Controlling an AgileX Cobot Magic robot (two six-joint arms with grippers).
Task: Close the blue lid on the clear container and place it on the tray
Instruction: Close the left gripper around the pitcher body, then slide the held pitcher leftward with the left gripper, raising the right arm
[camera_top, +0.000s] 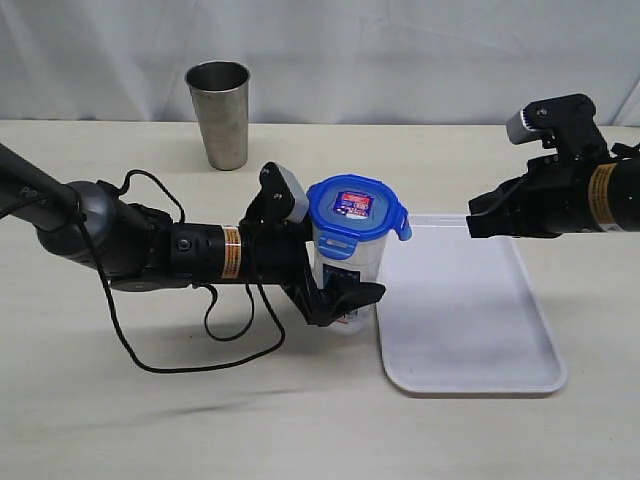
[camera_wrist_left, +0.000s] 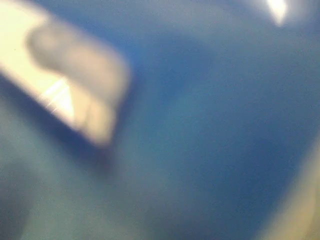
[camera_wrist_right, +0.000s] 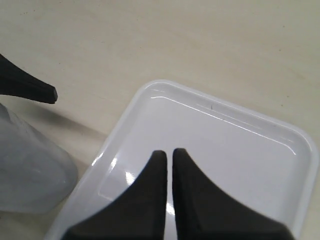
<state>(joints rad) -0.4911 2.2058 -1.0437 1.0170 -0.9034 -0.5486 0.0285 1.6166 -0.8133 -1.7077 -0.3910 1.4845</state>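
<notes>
Outside cam: the tall see-through plastic container w/ a blue-and-red label is standing upright on the pale table. It is just beside the flat white plastic tray, on the tray's left side, not on it. The small bright-blue plastic lid is sitting on top of the container. One lid tab on the side facing the tray is sticking out. The L gripper is reaching in from the side away from the tray. Its jaws are standing wide w/ the container between them, and one black finger is lying low across the container's front. Can't tell if it is squeezing or just sitting around it. The R gripper is hanging over the tray's far edge, pinched together, holding nothing. A grey steel cup is standing well apart from the tray, far back on the left.

L wrist cam: the lid is filling the pic as a blue blur, v. close. A pale patch is showing too; can't tell what it is.

R wrist cam: the R gripper is hanging over the tray. Its two black fingers are pressing tip to tip w/ nothing between. The container is standing just beside the tray's edge. One black fingertip of the L gripper is poking out near it.
</notes>
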